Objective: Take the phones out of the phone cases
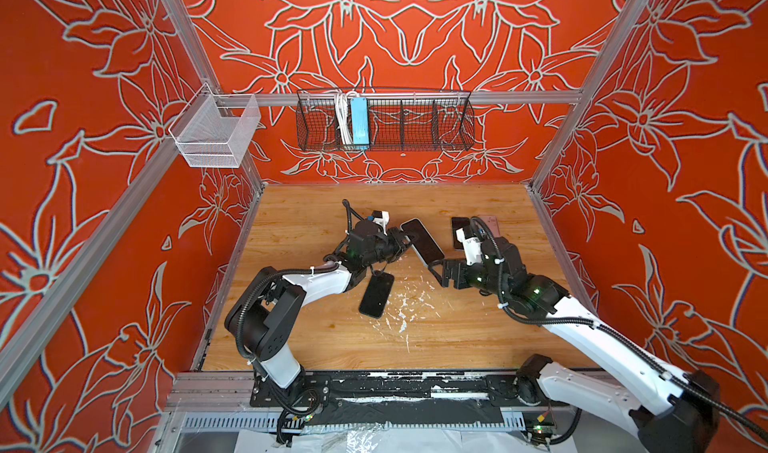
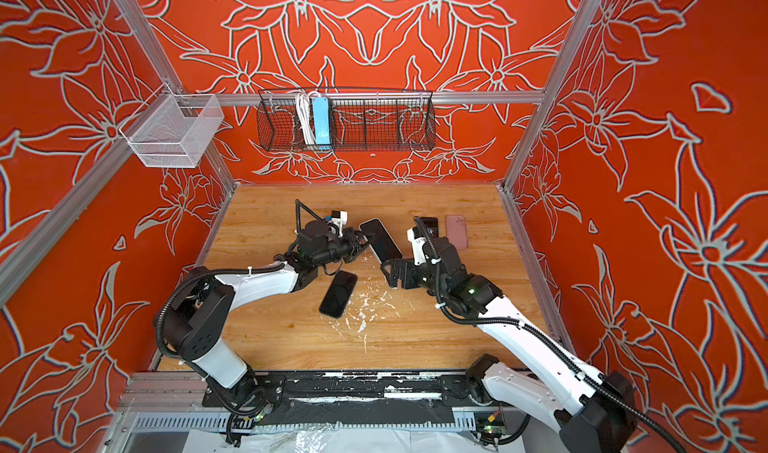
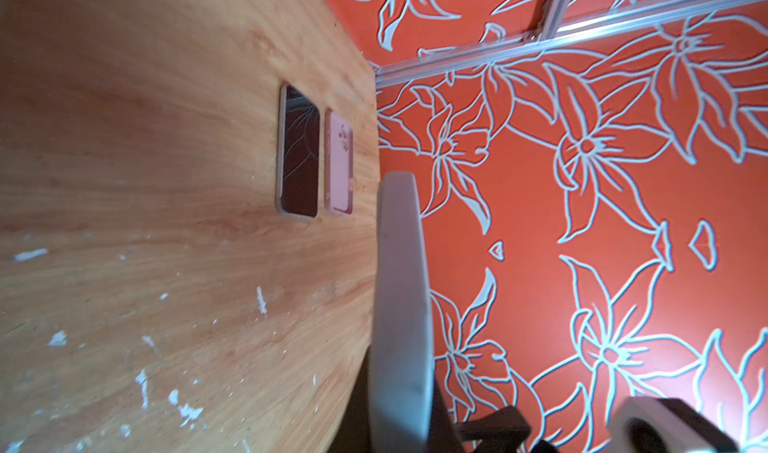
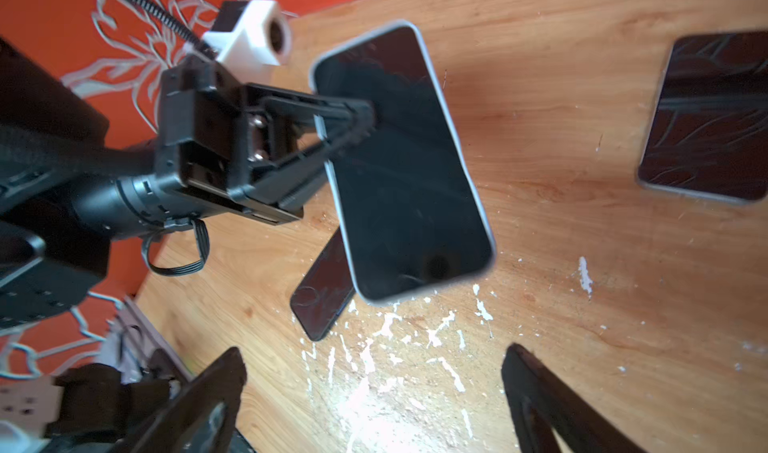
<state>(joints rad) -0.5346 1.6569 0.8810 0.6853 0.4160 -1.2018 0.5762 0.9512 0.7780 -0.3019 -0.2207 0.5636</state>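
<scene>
Two robot arms meet over a wooden table [image 1: 457,338]. The left gripper [image 1: 405,239] is clamped on one long edge of a dark-screened phone [image 4: 403,168], holding it tilted in the air above the table. The phone sits inside its pale grey phone case [image 3: 399,305], whose rim shows all round the screen. The right gripper [image 1: 434,272] waits just beside the phone's lower end with its jaws spread wide, holding nothing.

A bare dark phone [image 1: 377,293] lies flat on the table in front and to the left of the raised one, clear of it. Farther off, another cased phone [image 3: 299,151] lies just beside an empty pink case [image 3: 340,164].

Risks, as a judgement: the left grip takes only one edge near the upper end, so most of the phone hangs unsupported. A pull or push from the right gripper could twist it out of that pinch and drop it onto the table below. If the right jaws close across phone and case together, the two will not separate.
</scene>
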